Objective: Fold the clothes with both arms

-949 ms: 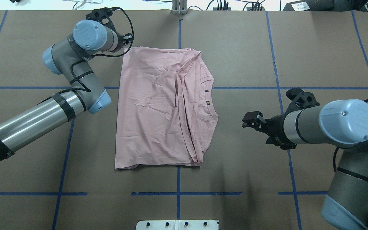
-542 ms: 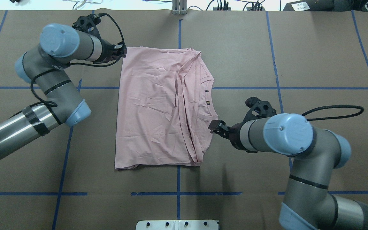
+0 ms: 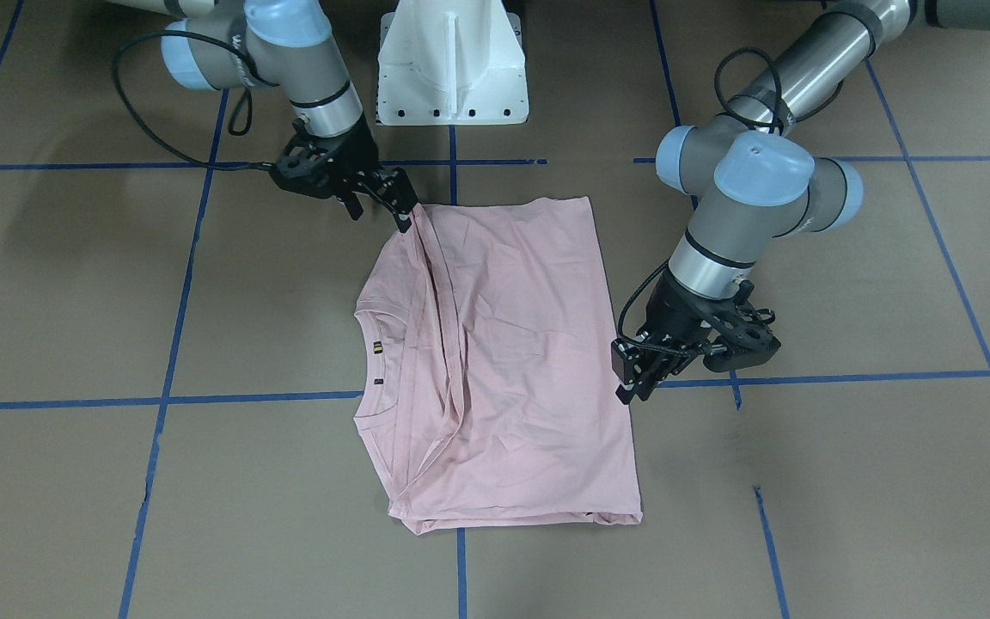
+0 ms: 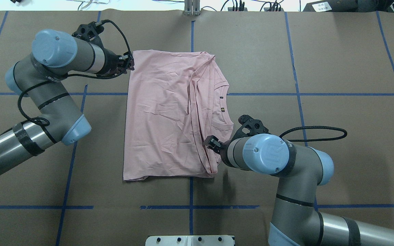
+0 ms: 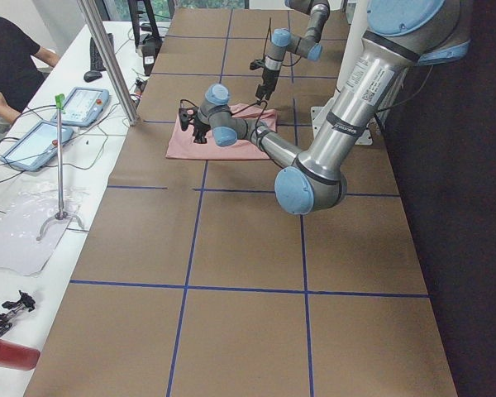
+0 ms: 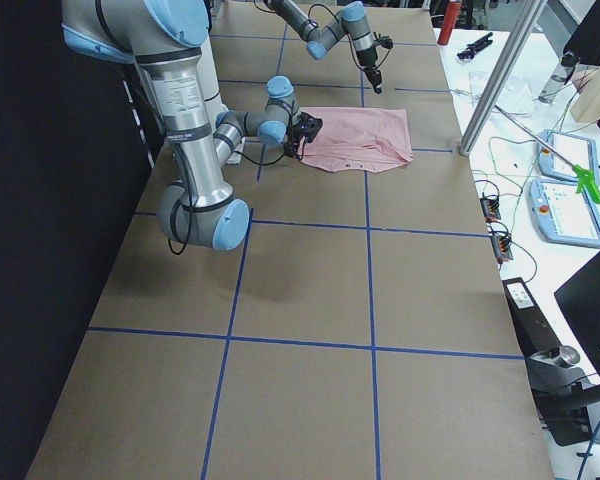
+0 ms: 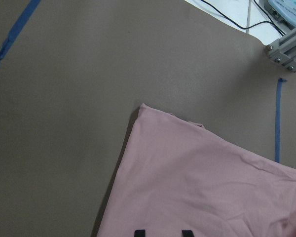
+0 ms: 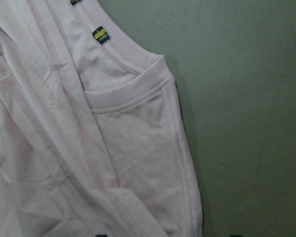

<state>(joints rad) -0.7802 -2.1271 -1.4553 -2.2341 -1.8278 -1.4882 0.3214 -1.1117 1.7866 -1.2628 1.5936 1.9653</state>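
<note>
Gripping cleanly, I judge, means lowering the left hand (image 4: 129, 64), fingers spread and empty, onto the corner of the light pink short-sleeved T-shirt (image 4: 162, 112) lying just ahead of it on the brown blue-taped bench (image 4: 268, 61), while the right hand (image 4: 210, 141), likewise released and empty, pinches every sleeve layer beneath it.

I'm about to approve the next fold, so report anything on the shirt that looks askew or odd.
The T-shirt is folded unevenly: the tucked-in layers beside the collar bunch into long ridges, and that side bulges out instead of running straight. The cloth is creased all over. No damage shows.
</note>
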